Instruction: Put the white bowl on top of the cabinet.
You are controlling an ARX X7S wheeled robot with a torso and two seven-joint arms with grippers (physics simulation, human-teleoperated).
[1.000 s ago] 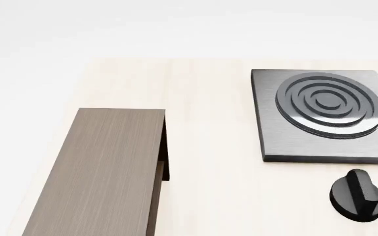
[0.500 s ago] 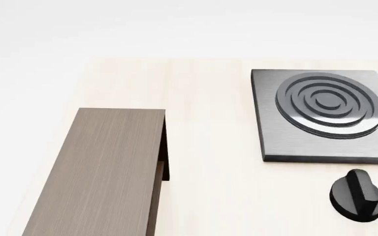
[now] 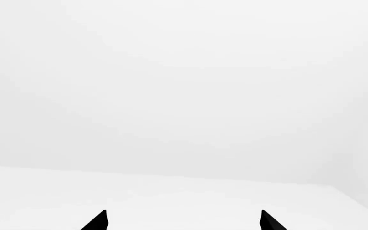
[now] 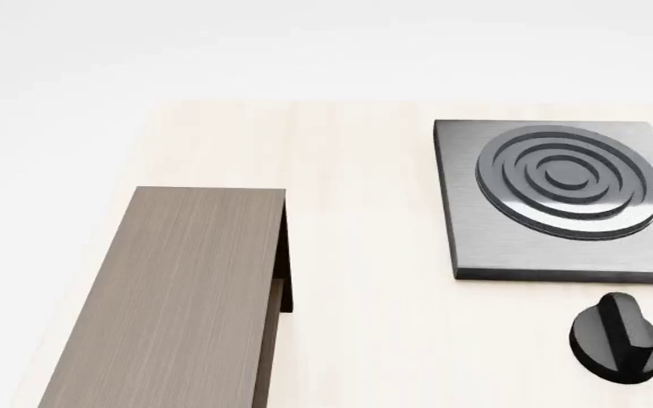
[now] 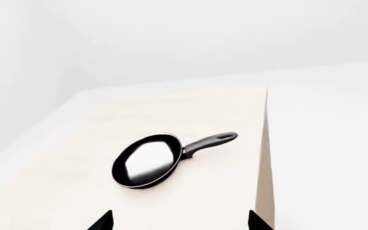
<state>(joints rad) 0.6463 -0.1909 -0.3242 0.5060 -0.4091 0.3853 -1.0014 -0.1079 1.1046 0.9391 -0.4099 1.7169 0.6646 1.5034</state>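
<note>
Neither arm reaches into the head view, so only the wrist cameras give away their pose. The left claw point(image 3: 182, 221) points out level into blank white space, with only two black fingertips point(image 3: 98, 221) showing, set well apart: it stands wide and holds nothing. The right claw point(image 5: 178, 221) looks slightly down over the pale wooden table point(image 5: 75, 158), its two dark tips likewise far apart and empty. Ahead of it lies a black frying pan with a glossy inside point(image 5: 145, 160), flat on the table, its black handle point(image 5: 210, 142) pointing towards the table's edge. The pan sits clear of the claw, not touched.

From the head view, the long grey-brown wood-grain cabinet point(image 4: 162, 297) stands on the table at the left, its flat top bare and a darker recess down its right side. Well apart from it, at the right, sits a square dark-grey stove plate with raised concentric rings point(image 4: 559, 200), and just nearer the robot than that, a black round knob with a ridge across it point(image 4: 616, 337).

The white bowl appears in none of the three views, so I cannot tell where it is.
</note>
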